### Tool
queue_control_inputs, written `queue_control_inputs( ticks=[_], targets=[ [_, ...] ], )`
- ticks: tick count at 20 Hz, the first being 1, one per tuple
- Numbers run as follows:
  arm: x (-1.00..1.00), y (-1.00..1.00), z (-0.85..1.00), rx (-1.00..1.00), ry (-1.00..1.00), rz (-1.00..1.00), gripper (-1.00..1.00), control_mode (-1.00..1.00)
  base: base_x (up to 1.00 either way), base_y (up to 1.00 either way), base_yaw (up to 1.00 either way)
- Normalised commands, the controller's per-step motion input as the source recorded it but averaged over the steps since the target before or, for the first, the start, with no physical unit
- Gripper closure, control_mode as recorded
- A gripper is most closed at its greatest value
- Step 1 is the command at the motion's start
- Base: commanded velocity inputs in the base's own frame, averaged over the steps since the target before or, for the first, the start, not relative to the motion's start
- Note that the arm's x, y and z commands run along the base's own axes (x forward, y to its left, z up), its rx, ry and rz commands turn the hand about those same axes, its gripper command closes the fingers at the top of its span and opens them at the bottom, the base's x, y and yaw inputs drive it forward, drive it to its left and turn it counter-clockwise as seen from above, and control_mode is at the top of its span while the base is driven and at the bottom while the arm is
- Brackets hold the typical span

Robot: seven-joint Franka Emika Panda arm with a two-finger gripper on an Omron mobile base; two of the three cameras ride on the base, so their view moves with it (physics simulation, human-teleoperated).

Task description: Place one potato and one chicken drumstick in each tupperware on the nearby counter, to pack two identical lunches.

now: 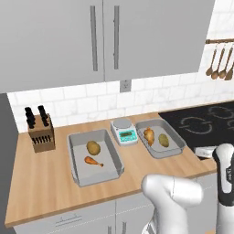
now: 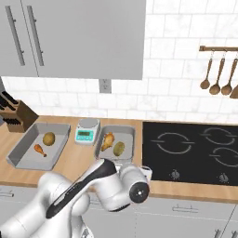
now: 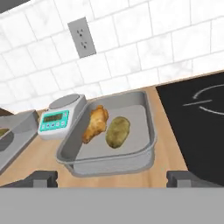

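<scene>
A: Item one, the left shallow grey rectangular tupperware (image 1: 76,157), lower left of centre in the left base view, on the light-brown wooden worktop (image 1: 41,178)?

B: Contents: one round tan potato (image 1: 93,147) and one small orange-brown chicken drumstick (image 1: 93,161), lying near each other on its floor. Looks complete.

A: Item two, the right grey tupperware (image 3: 149,127)?

B: Centre of the hand view. Contents: one golden-brown chicken drumstick (image 3: 96,123) and one olive-brown oval potato (image 3: 118,131), side by side, just about touching. Also looks complete.

A: Between the two?

B: A small white-and-teal digital scale (image 1: 124,130), nothing on its pan. A wooden knife block (image 1: 41,132) stands at the left edge; the black glass cooktop (image 1: 201,123) lies at right.

A: The gripper (image 3: 113,178)?

B: Its dark fingers (image 3: 43,178) show at the bottom corners of the hand view, spread wide and holding nothing, short of the right tupperware and apart from it.

A: Remaining work?

B: As I judge it, none: both lunches match, and no loose food shows on the worktop.
</scene>
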Motion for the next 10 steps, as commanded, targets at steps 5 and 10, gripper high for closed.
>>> queue_control_inputs(
  ticks=[5,10],
  targets=[
    [-0.31,-0.72,0.08,0.41,-0.18,0.0,-1.0,-1.0,0.0,0.0,0.0],
    [-0.08,-0.5,0.03,0.28,-0.07,0.0,-1.0,-1.0,0.0,0.0,0.0]
  ],
)
